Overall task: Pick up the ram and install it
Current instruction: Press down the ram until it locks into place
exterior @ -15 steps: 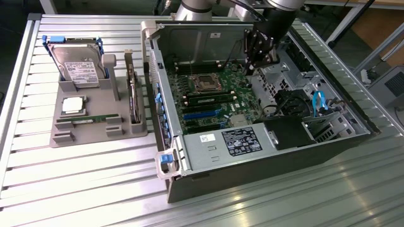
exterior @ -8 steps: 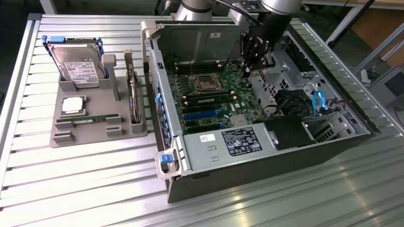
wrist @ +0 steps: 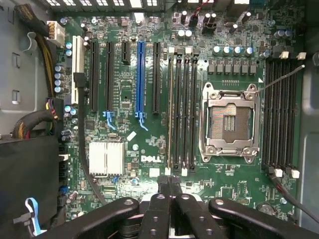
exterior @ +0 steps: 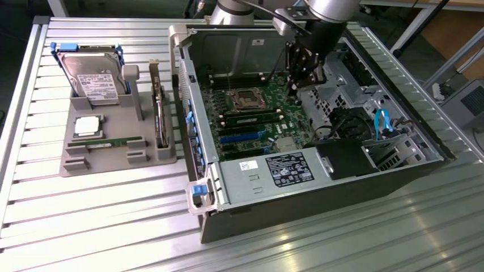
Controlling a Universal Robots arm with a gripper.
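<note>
The ram [exterior: 108, 143], a slim green stick, lies in the front slot of the grey parts tray [exterior: 90, 164] at the exterior view's left. My gripper [exterior: 305, 84] hangs inside the open computer case [exterior: 318, 204], above the motherboard [exterior: 261, 122] near its far edge, well away from the tray. In the wrist view the fingers [wrist: 170, 189] are pressed together with nothing between them, and they point down at the memory slots [wrist: 182, 107] beside the empty processor socket [wrist: 230, 119]. Another green stick [exterior: 252, 119] appears to stand in one of those slots.
On the tray also sit a hard drive [exterior: 94, 82], a square silver processor chip [exterior: 88, 126] and a dark expansion card [exterior: 158, 110] on edge. Inside the case are a power supply [exterior: 284, 168], cables [exterior: 382, 122] and drive bays. The case walls rise around the gripper.
</note>
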